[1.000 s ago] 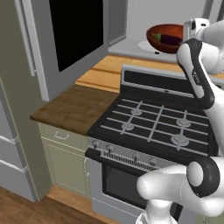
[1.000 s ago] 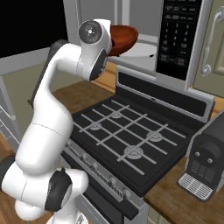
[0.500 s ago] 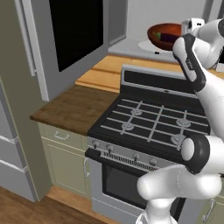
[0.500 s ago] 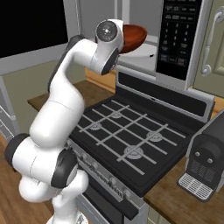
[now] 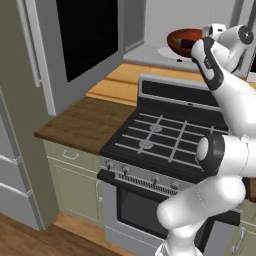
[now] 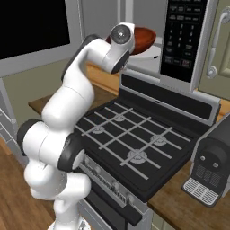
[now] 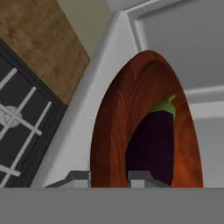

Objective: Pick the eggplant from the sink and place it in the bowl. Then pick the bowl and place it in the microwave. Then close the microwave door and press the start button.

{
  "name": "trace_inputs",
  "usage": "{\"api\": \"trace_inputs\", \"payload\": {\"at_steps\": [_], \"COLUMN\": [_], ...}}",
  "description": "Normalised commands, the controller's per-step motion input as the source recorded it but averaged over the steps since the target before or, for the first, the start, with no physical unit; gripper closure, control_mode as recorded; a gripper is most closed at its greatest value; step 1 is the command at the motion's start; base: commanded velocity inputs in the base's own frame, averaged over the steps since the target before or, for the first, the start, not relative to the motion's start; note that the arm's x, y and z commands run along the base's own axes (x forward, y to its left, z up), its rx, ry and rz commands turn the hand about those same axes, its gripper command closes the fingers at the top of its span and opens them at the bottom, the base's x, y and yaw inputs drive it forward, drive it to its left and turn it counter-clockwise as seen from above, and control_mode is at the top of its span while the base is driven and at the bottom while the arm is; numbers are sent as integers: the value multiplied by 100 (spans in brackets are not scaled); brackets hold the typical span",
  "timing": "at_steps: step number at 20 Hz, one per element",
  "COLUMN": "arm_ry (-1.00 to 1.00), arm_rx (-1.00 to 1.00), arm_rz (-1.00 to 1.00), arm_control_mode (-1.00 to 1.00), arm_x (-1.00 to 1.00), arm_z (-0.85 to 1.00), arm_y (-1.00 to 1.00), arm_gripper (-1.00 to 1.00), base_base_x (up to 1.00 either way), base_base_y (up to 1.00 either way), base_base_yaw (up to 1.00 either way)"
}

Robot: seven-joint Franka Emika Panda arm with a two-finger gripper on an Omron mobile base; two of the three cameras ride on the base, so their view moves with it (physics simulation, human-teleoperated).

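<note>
Carrying the bowl into the microwave.
Claw pinching the bowl's rim, eggplant lying inside; held up at the microwave's open front, above its white plate. Next: lowering gently, then letting go.

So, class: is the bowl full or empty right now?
Not empty. In the hand view the eggplant lies inside the bowl, its green stem cap pointing away from the hand, whose fingers straddle the near rim.

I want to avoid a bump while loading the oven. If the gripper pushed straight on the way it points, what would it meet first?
The gripper, gripping the bowl rim with the eggplant inside, points into the microwave. The pale back wall probably comes first, though depth is unclear.
</note>
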Motion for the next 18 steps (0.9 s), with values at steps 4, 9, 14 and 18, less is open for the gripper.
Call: {"api": "trace_inputs", "payload": {"at_steps": [4, 9, 14, 18], "arm_ry": [1, 1, 1, 0], "arm_rx": [0, 0, 0, 0], "arm_rz": [0, 0, 0, 0], "arm_control_mode": [-100, -100, -100, -100], "arm_x": [60, 50, 31, 33], "arm_z": [-10, -9, -8, -18], "arm_y": [-6, -7, -11, -2], "arm_gripper": [100, 100, 100, -100], "base_base_x": [0, 0, 0, 0], "base_base_y": [0, 0, 0, 0], "base_base_yaw": [0, 0, 0, 0]}}
